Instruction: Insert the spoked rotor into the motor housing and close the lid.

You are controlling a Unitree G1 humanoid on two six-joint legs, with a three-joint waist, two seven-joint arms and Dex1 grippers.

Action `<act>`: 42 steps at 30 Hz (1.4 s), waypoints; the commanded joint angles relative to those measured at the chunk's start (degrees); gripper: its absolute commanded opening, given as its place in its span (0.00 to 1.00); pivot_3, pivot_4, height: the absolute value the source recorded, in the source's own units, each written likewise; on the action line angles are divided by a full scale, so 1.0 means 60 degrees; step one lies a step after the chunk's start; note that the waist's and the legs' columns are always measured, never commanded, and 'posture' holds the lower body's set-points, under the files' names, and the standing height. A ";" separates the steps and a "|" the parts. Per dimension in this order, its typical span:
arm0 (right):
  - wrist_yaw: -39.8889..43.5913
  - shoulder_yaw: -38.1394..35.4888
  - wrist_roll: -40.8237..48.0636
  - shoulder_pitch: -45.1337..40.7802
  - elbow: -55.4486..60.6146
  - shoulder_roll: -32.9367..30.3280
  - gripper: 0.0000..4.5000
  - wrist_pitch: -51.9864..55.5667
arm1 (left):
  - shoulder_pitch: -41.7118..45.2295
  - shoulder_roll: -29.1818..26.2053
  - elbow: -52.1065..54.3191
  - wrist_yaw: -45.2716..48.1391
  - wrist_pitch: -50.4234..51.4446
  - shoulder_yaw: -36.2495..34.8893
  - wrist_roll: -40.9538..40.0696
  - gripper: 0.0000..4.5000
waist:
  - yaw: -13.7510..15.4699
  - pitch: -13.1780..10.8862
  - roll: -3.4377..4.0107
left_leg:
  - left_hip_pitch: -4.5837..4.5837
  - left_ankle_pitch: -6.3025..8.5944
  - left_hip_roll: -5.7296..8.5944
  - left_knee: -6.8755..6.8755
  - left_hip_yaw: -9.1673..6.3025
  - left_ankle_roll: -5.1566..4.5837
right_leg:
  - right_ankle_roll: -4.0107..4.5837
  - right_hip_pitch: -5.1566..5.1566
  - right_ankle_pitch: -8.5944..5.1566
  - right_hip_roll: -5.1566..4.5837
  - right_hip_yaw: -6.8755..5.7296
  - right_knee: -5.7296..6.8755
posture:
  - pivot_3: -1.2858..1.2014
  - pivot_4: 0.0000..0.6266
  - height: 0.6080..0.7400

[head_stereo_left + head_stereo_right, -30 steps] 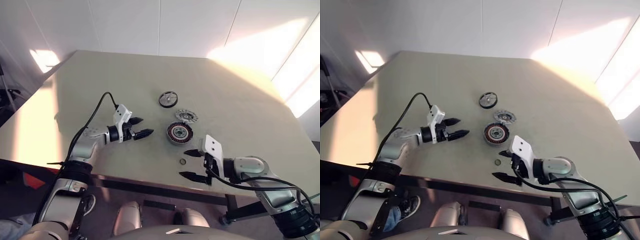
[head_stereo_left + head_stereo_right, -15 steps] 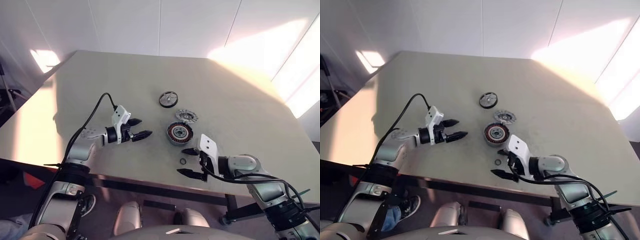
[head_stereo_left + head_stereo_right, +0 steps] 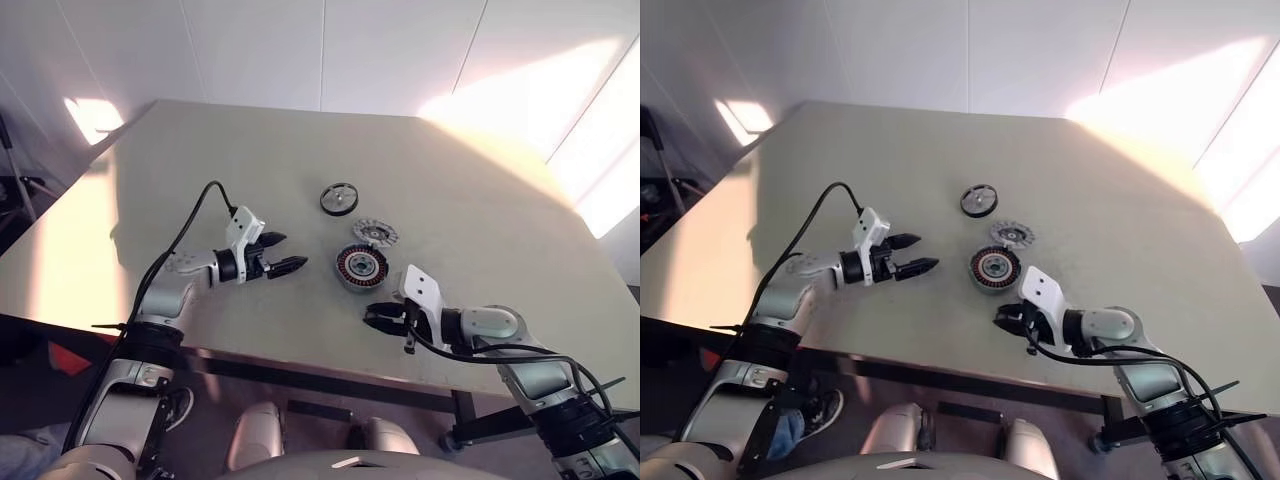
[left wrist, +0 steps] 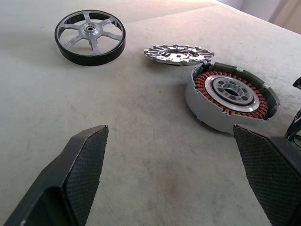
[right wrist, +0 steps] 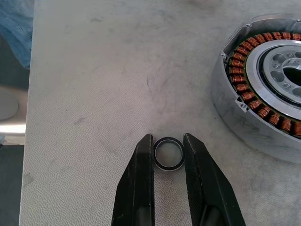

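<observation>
Right now the motor housing (image 3: 360, 268) sits on the worktop (image 3: 200, 180) with its copper windings up; the lid (image 3: 374, 234) lies touching its far edge, and the spoked rotor (image 3: 339, 198) lies beyond that, apart. My right fingers (image 5: 165, 183) point down and leftward just in front of the housing, closed against both sides of a small dark ring (image 5: 169, 153) lying flat. My left fingers (image 3: 278, 254) are spread wide, hovering roughly level, aimed at the housing from the left.
</observation>
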State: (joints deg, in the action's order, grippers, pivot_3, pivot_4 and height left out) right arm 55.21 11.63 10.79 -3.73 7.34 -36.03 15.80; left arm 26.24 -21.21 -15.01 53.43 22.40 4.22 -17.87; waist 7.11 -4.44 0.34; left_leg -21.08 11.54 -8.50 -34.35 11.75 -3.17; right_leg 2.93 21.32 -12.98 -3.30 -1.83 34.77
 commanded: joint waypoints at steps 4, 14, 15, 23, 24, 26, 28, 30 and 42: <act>-0.0173 -0.1428 0.0678 -0.0716 0.0932 -0.0569 0.13 0.0634 | 0.0071 0.0092 0.0202 -0.0081 -0.0233 -0.0057 -0.0004 1.00 | -0.0010 -0.0001 0.0000 | 0.0000 -0.0001 0.0004 0.0000 0.0000 0.0002 | -0.0006 0.0001 -0.0003 -0.0003 0.0002 0.0001 | 0.52 0.00 1.00; -0.0319 -0.1043 0.0256 -0.2314 -0.0041 -0.0155 0.13 0.0669 | 0.0039 0.0398 0.0126 -0.0307 -0.0389 -0.0082 0.0022 1.00 | -0.0025 0.0000 0.0000 | -0.0005 -0.0003 -0.0002 0.0014 0.0000 0.0003 | 0.0023 0.0016 0.0013 0.0000 -0.0007 0.0001 | 0.52 0.00 1.00; -0.0331 -0.0934 0.0198 -0.2438 -0.0194 -0.0042 0.13 0.0630 | 0.0011 0.0390 0.0144 -0.0338 -0.0394 -0.0113 0.0019 1.00 | -0.0026 0.0000 0.0001 | -0.0005 -0.0002 -0.0001 0.0014 0.0000 0.0003 | 0.0024 0.0015 0.0012 0.0000 -0.0007 0.0000 | 0.52 0.00 1.00; -0.0370 -0.0392 -0.0183 -0.3033 -0.1225 0.0607 0.13 0.0244 | -0.0137 0.0315 0.0291 -0.0518 -0.0414 -0.0236 -0.0029 1.00 | -0.0030 -0.0001 0.0001 | -0.0011 -0.0003 -0.0001 0.0014 0.0001 0.0005 | 0.0025 0.0022 0.0013 -0.0001 -0.0009 0.0003 | 0.52 0.00 1.00; -0.0381 -0.0365 -0.0241 -0.3078 -0.1365 0.0640 0.13 0.0176 | -0.0150 0.0321 0.0312 -0.0535 -0.0409 -0.0233 -0.0035 1.00 | -0.0026 -0.0001 0.0002 | -0.0010 -0.0003 -0.0002 0.0014 0.0001 0.0005 | 0.0025 0.0021 0.0013 0.0000 -0.0009 0.0003 | 0.52 0.00 1.00; -0.0376 -0.0334 -0.0298 -0.3129 -0.1511 0.0671 0.13 0.0092 | -0.0173 0.0327 0.0333 -0.0560 -0.0412 -0.0227 -0.0041 1.00 | -0.0020 -0.0001 0.0002 | -0.0011 -0.0003 -0.0002 0.0014 0.0000 0.0005 | 0.0025 0.0021 0.0013 -0.0001 -0.0009 0.0003 | 0.52 0.00 1.00; -0.0369 -0.0302 -0.0344 -0.3162 -0.1579 0.0720 0.13 0.0061 | -0.0192 0.0332 0.0343 -0.0583 -0.0423 -0.0226 -0.0043 1.00 | -0.0019 -0.0001 0.0002 | -0.0014 -0.0003 0.0000 0.0014 0.0000 0.0005 | 0.0026 0.0023 0.0013 -0.0001 -0.0009 0.0003 | 0.52 0.00 1.00; -0.0376 -0.0258 -0.0391 -0.3173 -0.1641 0.0776 0.13 0.0041 | -0.0195 0.0333 0.0342 -0.0604 -0.0428 -0.0227 -0.0050 1.00 | -0.0027 -0.0001 0.0002 | -0.0014 -0.0003 0.0000 0.0014 0.0000 0.0004 | 0.0026 0.0024 0.0014 -0.0001 -0.0008 0.0003 | 0.52 0.00 1.00; -0.0545 -0.0107 -0.0630 -0.3075 -0.1909 0.0976 0.13 -0.0076 | -0.0148 0.0281 0.0260 -0.0617 -0.0474 -0.0241 -0.0033 1.00 | -0.0030 -0.0001 0.0002 | -0.0012 -0.0004 -0.0002 0.0014 0.0001 0.0006 | 0.0026 0.0024 0.0014 0.0000 -0.0008 0.0005 | 0.52 0.00 1.00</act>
State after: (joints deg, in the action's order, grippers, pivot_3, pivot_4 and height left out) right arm 52.28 10.99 7.40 -21.51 -5.40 -30.35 16.41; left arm 24.51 -19.07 -15.02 49.74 20.51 3.96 -17.67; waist 6.93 -4.45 0.35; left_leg -21.15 11.52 -8.51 -34.26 11.75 -3.14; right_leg 3.08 21.47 -12.90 -3.30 -1.88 34.80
